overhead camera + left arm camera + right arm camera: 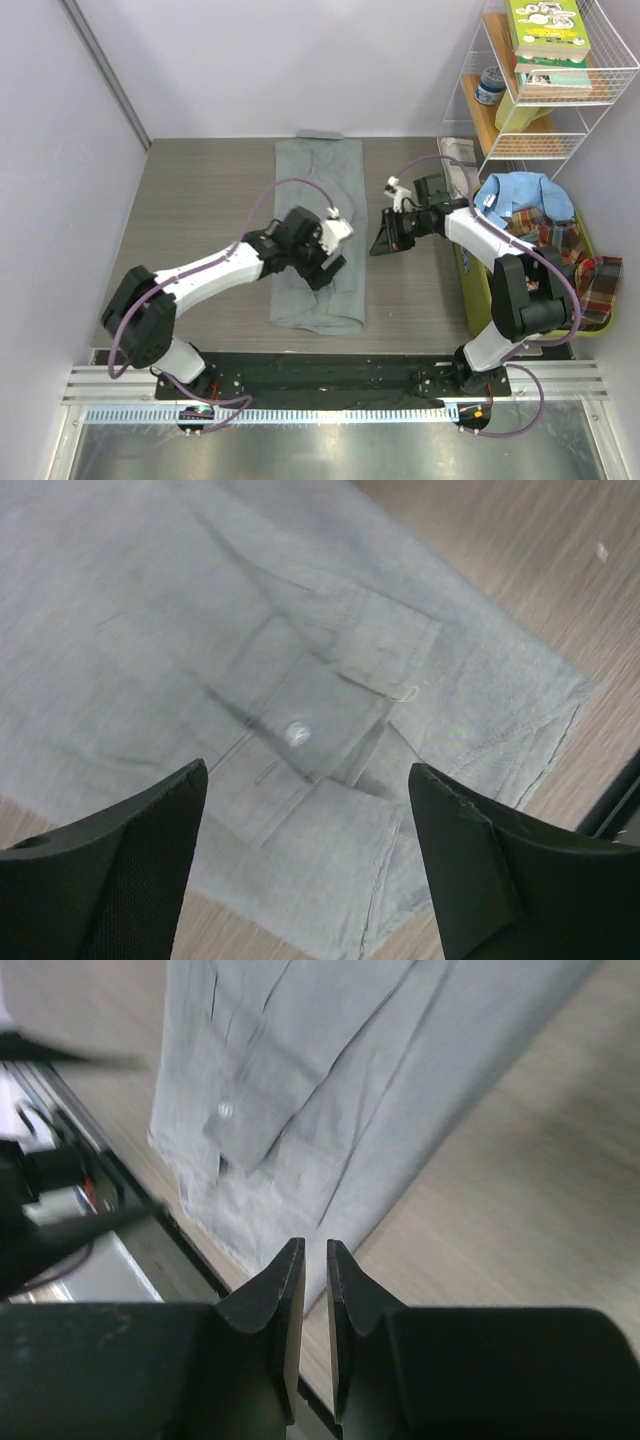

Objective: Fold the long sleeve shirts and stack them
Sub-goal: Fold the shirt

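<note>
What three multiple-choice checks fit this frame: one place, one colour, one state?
1. Where does the grey shirt lie?
A) on a hanger
B) flat on the table
C) in a drawer

2. What colour is the plain shirt in the bin with the plaid shirt?
A) light blue
B) black
C) orange

3. How do the left gripper jaws stand?
A) shut on the grey shirt
B) shut on a cup
C) wide open, empty

Answers:
1 B: the top view shows it spread on the table.
2 A: the light blue shirt lies against the plaid shirt.
3 C: the left wrist view shows the jaws far apart, with only cloth below.
</note>
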`<action>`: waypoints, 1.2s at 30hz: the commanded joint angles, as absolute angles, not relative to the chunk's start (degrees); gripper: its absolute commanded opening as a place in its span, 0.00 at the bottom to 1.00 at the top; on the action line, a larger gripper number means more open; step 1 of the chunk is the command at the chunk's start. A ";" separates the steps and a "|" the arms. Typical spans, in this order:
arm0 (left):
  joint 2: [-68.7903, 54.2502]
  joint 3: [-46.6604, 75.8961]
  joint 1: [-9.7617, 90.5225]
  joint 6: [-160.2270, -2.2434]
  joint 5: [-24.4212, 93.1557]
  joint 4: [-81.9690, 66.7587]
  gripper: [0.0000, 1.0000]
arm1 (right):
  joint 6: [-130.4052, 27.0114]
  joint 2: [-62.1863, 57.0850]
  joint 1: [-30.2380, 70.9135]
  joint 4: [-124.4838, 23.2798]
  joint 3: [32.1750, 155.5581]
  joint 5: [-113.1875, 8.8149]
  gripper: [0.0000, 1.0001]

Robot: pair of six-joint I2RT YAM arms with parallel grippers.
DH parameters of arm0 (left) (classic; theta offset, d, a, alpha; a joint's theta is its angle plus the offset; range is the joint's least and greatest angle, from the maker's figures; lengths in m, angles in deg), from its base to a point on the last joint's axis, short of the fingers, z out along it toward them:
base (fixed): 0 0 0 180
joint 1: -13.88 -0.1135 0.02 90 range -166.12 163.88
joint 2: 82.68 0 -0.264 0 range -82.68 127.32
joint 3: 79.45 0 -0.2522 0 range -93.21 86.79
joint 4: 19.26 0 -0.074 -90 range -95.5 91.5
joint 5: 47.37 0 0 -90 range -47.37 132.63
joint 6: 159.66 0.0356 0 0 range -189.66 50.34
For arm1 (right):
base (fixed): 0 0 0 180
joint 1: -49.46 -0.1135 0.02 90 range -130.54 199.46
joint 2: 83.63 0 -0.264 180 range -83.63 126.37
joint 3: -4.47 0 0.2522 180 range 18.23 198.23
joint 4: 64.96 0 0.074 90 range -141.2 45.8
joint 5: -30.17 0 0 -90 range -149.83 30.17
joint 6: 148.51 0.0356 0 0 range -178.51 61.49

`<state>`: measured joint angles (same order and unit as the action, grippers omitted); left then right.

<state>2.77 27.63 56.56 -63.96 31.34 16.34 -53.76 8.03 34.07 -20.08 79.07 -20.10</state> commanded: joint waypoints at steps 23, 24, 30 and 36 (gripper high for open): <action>20.33 20.78 69.61 -53.04 50.54 8.82 0.45 | -44.45 4.79 43.58 -30.72 74.57 -11.31 0.19; 20.16 20.87 69.52 -53.04 50.02 8.91 0.36 | -44.54 4.87 43.58 -30.72 74.57 -11.40 0.19; 19.02 21.31 69.08 -53.48 47.38 9.09 0.05 | -44.71 4.70 43.58 -30.81 74.31 -11.31 0.19; 15.24 20.69 62.76 -60.07 37.91 10.23 0.00 | -44.89 4.70 43.58 -30.89 74.05 -10.43 0.19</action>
<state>19.97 21.84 67.59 -55.11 45.87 11.51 -44.62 7.00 43.73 -29.13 74.26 -12.28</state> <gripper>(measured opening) 0.009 0.191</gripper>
